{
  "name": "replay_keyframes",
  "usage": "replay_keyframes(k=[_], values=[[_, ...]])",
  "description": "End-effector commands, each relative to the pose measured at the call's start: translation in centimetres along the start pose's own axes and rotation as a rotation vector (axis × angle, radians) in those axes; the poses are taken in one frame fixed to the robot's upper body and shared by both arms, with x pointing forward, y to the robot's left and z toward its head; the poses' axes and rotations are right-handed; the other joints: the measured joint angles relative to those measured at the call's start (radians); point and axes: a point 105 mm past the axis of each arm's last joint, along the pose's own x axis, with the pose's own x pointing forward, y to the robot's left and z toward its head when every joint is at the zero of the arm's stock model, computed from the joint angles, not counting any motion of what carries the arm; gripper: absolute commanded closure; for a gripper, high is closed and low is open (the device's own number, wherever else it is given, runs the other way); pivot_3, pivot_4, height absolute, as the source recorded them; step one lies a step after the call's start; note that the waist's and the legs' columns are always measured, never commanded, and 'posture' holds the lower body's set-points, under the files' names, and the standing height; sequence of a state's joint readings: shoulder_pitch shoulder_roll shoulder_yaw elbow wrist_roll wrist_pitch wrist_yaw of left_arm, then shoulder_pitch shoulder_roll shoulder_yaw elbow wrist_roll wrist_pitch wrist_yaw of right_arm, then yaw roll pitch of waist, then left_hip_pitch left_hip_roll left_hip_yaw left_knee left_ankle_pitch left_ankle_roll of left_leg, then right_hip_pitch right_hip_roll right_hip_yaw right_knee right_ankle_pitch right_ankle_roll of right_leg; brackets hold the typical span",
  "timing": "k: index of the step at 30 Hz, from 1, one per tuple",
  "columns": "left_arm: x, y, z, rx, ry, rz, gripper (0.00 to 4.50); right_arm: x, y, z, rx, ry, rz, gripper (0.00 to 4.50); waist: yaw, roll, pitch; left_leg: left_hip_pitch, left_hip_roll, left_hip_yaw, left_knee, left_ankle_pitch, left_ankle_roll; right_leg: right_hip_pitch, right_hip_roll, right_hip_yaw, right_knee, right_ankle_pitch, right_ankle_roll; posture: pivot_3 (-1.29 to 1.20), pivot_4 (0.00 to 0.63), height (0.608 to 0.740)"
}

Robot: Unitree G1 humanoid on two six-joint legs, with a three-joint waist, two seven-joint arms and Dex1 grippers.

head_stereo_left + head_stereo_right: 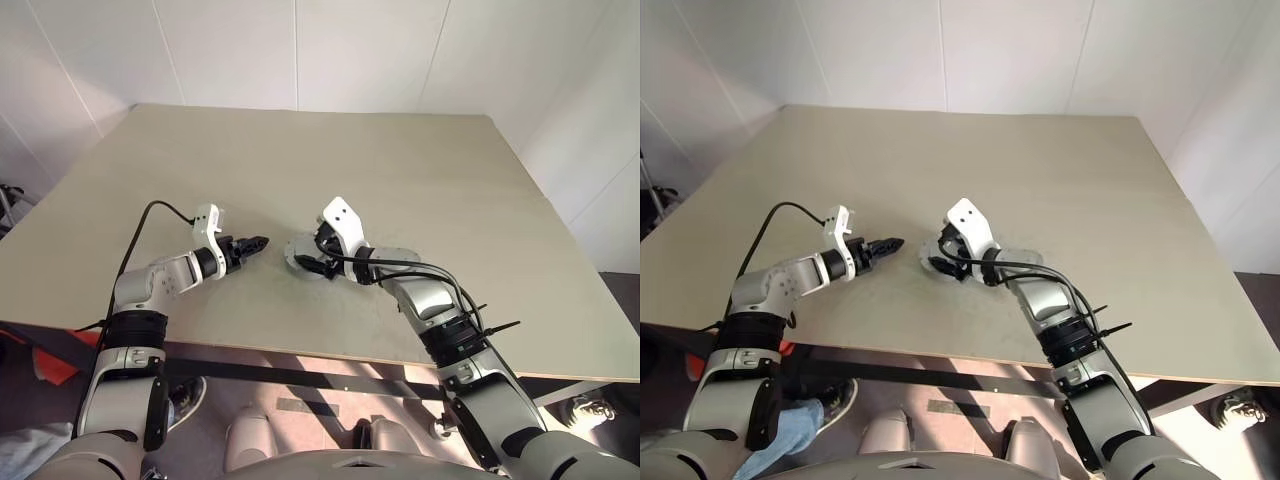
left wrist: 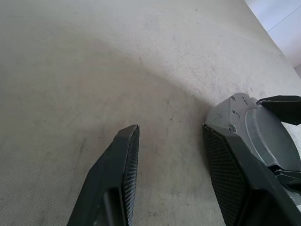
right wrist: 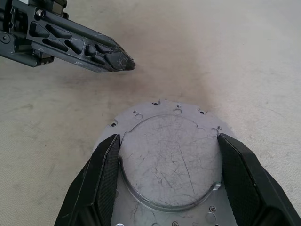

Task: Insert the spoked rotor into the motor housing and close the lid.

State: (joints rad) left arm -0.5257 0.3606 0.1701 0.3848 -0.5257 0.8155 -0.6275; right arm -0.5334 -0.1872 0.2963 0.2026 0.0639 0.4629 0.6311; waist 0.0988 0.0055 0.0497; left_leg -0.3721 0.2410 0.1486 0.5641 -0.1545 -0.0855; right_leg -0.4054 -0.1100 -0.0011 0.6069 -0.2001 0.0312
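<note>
Our right gripper point(image 3: 167, 181) is the closest thing to see: its two black fingers point(image 3: 101, 181) stand wide apart, one on each side of a round silver metal part point(image 3: 167, 160) that lies flat on the table point(image 1: 400, 160). This part shows a smooth, scratched round face with a flange around it, and small holes go along the flange. We think it is the housing, but its face hides any coils, so we cannot say this for sure. Whether the fingers press its edge or only stand just beside it, we cannot tell; the part rests on the table and is not lifted.

From the head views, the right gripper point(image 1: 322, 262) reaches forward and to the left, and the metal part point(image 1: 297, 252) lies under it, near the middle of the table toward the front edge. A grey piece point(image 1: 400, 258) shows behind the right wrist; we cannot say what it is.

Our left gripper point(image 1: 252, 243) hovers near the metal part, on its left, and points at it. Its fingers point(image 2: 117, 179) are parted with only bare table between them, so it holds nothing. In the left wrist view the rim of the metal part point(image 2: 263, 134) lies just beside one finger.
</note>
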Motion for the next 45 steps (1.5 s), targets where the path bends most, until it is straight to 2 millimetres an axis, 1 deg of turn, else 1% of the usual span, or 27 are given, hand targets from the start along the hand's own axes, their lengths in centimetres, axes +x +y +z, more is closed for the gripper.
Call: replay_keyframes(k=[1, 5, 10, 12, 13, 14, 16, 20, 24, 29, 31, 34, 36, 38, 42, 45], values=[[-0.3, -0.6, 1.1, 0.024, -0.043, -0.018, 2.25, -0.2, -0.7, 0.0, -0.024, 0.014, -0.030, 1.35, 0.000, 0.000, 0.000, 0.000, 0.000, 0.000, 0.000, 0.000, 0.000, 0.000, 0.000, 0.000, 0.000, 0.000, 0.000, 0.00, 0.000, 0.740], [0.1, -1.5, 1.2, 0.025, -0.048, -0.049, 2.25, -0.2, -0.8, -0.1, -0.024, 0.018, -0.036, 1.35, 0.000, 0.000, 0.000, 0.000, 0.000, 0.000, 0.000, 0.000, 0.000, 0.000, 0.000, 0.000, 0.000, 0.000, 0.000, 0.00, 0.000, 0.740], [1.1, -4.9, 2.4, -0.006, -0.103, -0.171, 2.25, -0.3, -0.9, -0.2, -0.027, 0.019, -0.039, 1.35, 0.001, 0.000, 0.000, 0.000, 0.000, 0.000, 0.001, 0.000, 0.000, 0.001, 0.000, 0.000, 0.000, 0.000, 0.000, 0.00, 0.000, 0.740], [1.6, -6.0, 2.5, -0.017, -0.112, -0.208, 2.25, -0.3, -1.0, -0.1, -0.028, 0.019, -0.042, 1.35, 0.001, 0.000, 0.000, 0.000, 0.000, 0.000, 0.001, -0.001, 0.001, 0.001, 0.000, 0.000, 0.000, 0.000, 0.000, 0.00, 0.000, 0.740], [2.1, -6.9, 2.2, -0.032, -0.102, -0.245, 2.25, -0.3, -1.0, -0.1, -0.029, 0.020, -0.044, 1.35, 0.001, 0.000, 0.000, 0.000, 0.000, 0.000, 0.001, -0.001, 0.002, 0.001, 0.000, 0.000, 0.000, 0.000, 0.000, 0.00, 0.000, 0.740], [2.4, -7.5, 1.8, -0.046, -0.091, -0.271, 2.63, -0.3, -1.0, -0.1, -0.030, 0.020, -0.045, 1.35, 0.001, 0.000, 0.000, 0.000, 0.000, 0.000, 0.001, -0.001, 0.001, 0.001, 0.000, 0.000, 0.000, 0.000, 0.000, 0.00, 0.000, 0.740], [2.8, -8.1, 1.2, -0.059, -0.071, -0.288, 3.15, -0.3, -1.0, -0.1, -0.031, 0.019, -0.047, 1.35, 0.001, 0.000, 0.000, 0.000, 0.000, 0.000, 0.001, -0.001, 0.001, 0.001, 0.000, 0.000, 0.000, 0.000, 0.000, 0.00, 0.000, 0.740], [3.9, -7.3, -0.9, -0.095, -0.004, -0.232, 4.48, -0.4, -1.3, 0.0, -0.028, 0.014, -0.062, 1.35, 0.001, 0.000, 0.000, 0.000, 0.000, 0.000, 0.002, -0.001, 0.001, 0.001, 0.000, 0.000, 0.000, 0.000, 0.000, 0.00, 0.000, 0.740], [4.0, -5.8, -2.3, -0.109, 0.050, -0.165, 4.48, -0.6, -1.7, -0.2, -0.021, 0.016, -0.083, 1.35, 0.001, 0.000, 0.000, 0.001, 0.000, 0.000, 0.002, -0.001, 0.002, 0.002, 0.000, 0.000, 0.000, 0.000, 0.000, 0.00, 0.000, 0.740], [3.9, -4.4, -3.4, -0.114, 0.105, -0.100, 4.48, -0.6, -2.0, -0.1, -0.013, 0.016, -0.104, 1.35, 0.001, 0.000, 0.000, 0.004, -0.001, 0.000, 0.002, -0.002, 0.004, 0.005, -0.001, 0.000, 0.000, 0.000, 0.000, 0.00, 0.000, 0.740], [3.9, -4.1, -3.7, -0.112, 0.119, -0.083, 4.48, -0.6, -2.2, 0.0, -0.005, 0.016, -0.119, 1.35, 0.001, 0.000, -0.001, 0.004, -0.001, 0.000, 0.002, -0.002, 0.004, 0.006, -0.001, 0.000, 0.000, 0.000, 0.000, 0.00, 0.000, 0.740], [4.0, -4.3, -3.6, -0.110, 0.119, -0.090, 4.48, -0.8, -2.4, 0.4, 0.016, -0.003, -0.116, 1.35, 0.001, 0.000, -0.001, 0.006, -0.001, 0.000, 0.002, -0.002, 0.004, 0.008, -0.001, 0.000, 0.000, 0.000, 0.001, 0.00, 0.000, 0.740], [4.0, -4.3, -3.6, -0.109, 0.120, -0.092, 4.50, -1.0, -2.2, 0.8, 0.022, -0.016, -0.099, 0.61, 0.002, 0.000, -0.001, 0.005, -0.001, 0.000, 0.002, -0.002, 0.004, 0.008, -0.001, 0.000, 0.000, -0.001, 0.001, 0.00, 0.000, 0.740], [4.1, -4.3, -3.6, -0.107, 0.121, -0.092, 4.50, -1.1, -2.3, 1.1, 0.027, -0.022, -0.098, 0.05, 0.001, 0.000, -0.001, 0.005, -0.001, 0.000, 0.002, -0.002, 0.004, 0.008, -0.001, 0.000, 0.000, -0.001, 0.001, 0.00, 0.000, 0.740], [4.1, -4.4, -3.6, -0.104, 0.125, -0.098, 4.50, -1.6, -2.7, 1.9, -0.013, -0.043, -0.126, 0.05, 0.001, 0.000, -0.001, 0.005, -0.001, 0.000, 0.001, -0.002, 0.004, 0.008, -0.001, 0.000, -0.001, 0.000, 0.001, 0.00, 0.000, 0.740], [4.1, -4.5, -3.5, -0.100, 0.125, -0.102, 4.50, -2.4, -2.5, 3.2, 0.006, -0.097, -0.104, 0.05, 0.001, 0.000, -0.001, 0.005, -0.001, 0.000, 0.002, -0.002, 0.004, 0.008, -0.001, 0.000, -0.001, 0.000, 0.001, 0.00, 0.000, 0.740]])
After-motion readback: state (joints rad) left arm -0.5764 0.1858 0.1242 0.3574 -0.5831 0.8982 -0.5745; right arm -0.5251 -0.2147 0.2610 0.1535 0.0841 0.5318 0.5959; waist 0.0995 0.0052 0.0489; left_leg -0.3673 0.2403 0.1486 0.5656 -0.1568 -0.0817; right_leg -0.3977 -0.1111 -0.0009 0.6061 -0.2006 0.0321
